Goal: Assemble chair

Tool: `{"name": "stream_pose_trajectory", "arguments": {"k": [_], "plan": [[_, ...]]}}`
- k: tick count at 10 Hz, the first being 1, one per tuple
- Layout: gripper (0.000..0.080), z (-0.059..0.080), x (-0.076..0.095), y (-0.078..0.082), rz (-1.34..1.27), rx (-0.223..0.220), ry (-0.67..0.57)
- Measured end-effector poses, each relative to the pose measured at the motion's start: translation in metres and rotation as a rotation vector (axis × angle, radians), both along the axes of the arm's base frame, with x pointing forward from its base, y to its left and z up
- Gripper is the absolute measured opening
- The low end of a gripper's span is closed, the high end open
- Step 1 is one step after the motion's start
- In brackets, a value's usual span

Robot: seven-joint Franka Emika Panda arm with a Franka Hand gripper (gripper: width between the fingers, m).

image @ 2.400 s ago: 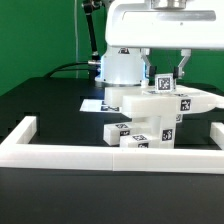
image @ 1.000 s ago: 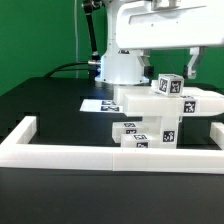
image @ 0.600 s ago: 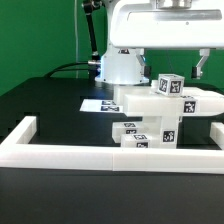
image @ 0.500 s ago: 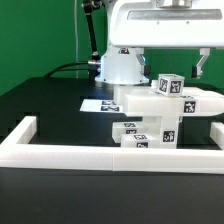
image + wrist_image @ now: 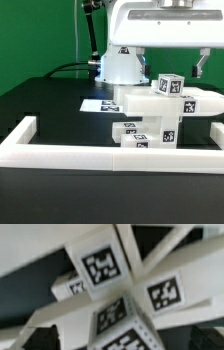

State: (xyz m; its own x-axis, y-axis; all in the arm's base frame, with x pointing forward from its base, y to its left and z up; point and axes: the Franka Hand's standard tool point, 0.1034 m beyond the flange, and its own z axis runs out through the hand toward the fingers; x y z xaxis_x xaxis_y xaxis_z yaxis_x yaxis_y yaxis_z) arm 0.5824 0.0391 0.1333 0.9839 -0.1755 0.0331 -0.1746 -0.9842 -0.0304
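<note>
1. Chair (image 5: 140,101): blocky white plastic, smooth flat faces, square black-and-white tags; standing just behind front rail of the white border frame (image 5: 60,152).
2. Gripper (image 5: 176,68): just above chair, inside the frame; jaws spread wide, holding nothing.
3. Wrist view: angled chair bars, tags blurred.

In the exterior view, the small white blocky plastic chair (image 5: 160,110) hides much of the thin flat white marker board (image 5: 95,103) behind it, and the white robot arm (image 5: 160,25) is cut off by the top edge. In the wrist view, the chair's pieces and their black-and-white square tags (image 5: 100,264) are blurred and run past every edge, but separate pieces can still be made out.
</note>
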Motion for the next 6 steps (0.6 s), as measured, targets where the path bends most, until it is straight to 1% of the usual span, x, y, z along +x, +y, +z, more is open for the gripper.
{"name": "stream_pose_trajectory", "arguments": {"k": [1, 2, 6], "plan": [[0.0649, 0.0031, 0.002, -0.0003, -0.004, 0.013, 0.076], [0.0649, 0.0034, 0.0039, 0.0008, -0.001, 0.014, 0.096], [0.0649, 0.0024, 0.005, 0.0005, 0.028, 0.013, 0.087]]}}
